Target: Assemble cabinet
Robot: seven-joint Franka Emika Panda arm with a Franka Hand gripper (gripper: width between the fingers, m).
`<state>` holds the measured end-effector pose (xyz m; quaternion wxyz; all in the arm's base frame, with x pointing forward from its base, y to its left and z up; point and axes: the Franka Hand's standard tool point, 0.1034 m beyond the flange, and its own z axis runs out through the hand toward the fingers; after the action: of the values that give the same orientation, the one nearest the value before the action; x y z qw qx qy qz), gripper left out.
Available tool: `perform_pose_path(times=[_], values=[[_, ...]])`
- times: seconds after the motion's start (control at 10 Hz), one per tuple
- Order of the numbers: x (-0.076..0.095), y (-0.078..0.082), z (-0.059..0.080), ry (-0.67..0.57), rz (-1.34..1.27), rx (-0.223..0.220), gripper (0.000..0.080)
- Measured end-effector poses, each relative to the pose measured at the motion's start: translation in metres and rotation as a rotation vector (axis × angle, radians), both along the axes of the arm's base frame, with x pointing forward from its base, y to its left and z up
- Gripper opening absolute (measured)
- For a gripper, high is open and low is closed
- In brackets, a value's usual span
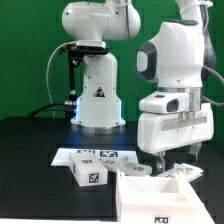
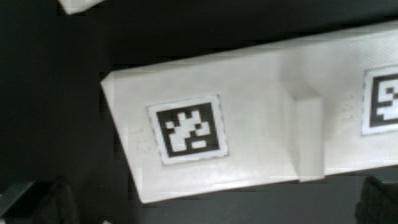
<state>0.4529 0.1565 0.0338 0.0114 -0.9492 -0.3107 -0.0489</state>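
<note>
My arm reaches straight down; my claw [image 1: 178, 157] hangs over the tagged panels behind the cabinet, fingers apart, apparently holding nothing.

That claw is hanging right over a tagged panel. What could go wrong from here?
The end effector appears to hang just above a tagged panel behind the cabinet, so coming down slightly off line might clip the panel instead of gripping it. Beside the cabinet lie loose tagged panels; a bump could knock them out of place.
</note>
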Motion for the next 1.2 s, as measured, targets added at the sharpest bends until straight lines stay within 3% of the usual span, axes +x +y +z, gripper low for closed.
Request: perform_pose_path(times=[0.5,0.6,0.7,0.9,1.0,1.1,1.2], values=[[-0.010,0.008,-0.013,0.002,0.067,-0.015,0.0797],[-0.010,0.008,-0.013,0.002,0.067,-0.015,0.0669],[-0.010,0.007,-0.013,0.002,0.067,-0.015,0.0669],[-0.010,0.007,-0.013,0.002,0.067,-0.015,0.0396],[-0.010,0.007,-0.013,0.002,0.067,-0.015,0.0396],[-0.010,0.007,-0.013,0.002,0.067,-0.015,0.0211],[-0.010,0.007,-0.013,0.002,0.067,-0.015,0.0086]])
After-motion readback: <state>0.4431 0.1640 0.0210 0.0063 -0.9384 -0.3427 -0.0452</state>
